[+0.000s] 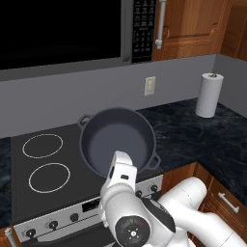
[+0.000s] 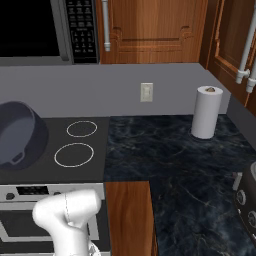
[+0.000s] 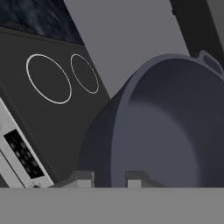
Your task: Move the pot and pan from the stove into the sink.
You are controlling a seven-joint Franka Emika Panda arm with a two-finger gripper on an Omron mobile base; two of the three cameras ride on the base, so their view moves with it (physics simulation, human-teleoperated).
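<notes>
- Dark grey and deep, the pot (image 1: 117, 143) hangs tilted above the right half of the stove (image 1: 29, 193) in the left base view, its open mouth turned up and toward the camera.
- The gripper (image 3: 109, 177) is closed on the pot's near rim: in the hand view its two finger tips stand at the bottom on either side of the rim wall, with only that wall between them.
- In the left base view the white hand reaches up to the pot's lower edge, between its two loop handles, one at the upper left and one at the lower right.
- In the right base view the pot (image 2: 19, 134) sits at the far left, tipped on its side over the left part of the cooktop, its mouth facing left and up toward the camera and one loop handle low on the rim.
- Two white burner rings (image 1: 43, 145) lie bare on the black glass left of the pot; the hand view shows two rings (image 3: 49, 78) as well, beside the pot's outer wall.
- Steel front with knobs (image 1: 53, 225) runs below the cooktop.
- On the dark marbled counter (image 2: 185, 165) to the right stands an upright paper towel roll (image 2: 206, 112), well apart from the pot.
- A wall outlet (image 2: 146, 92) sits on the grey backsplash, and a microwave (image 1: 62, 34) hangs above the stove.
</notes>
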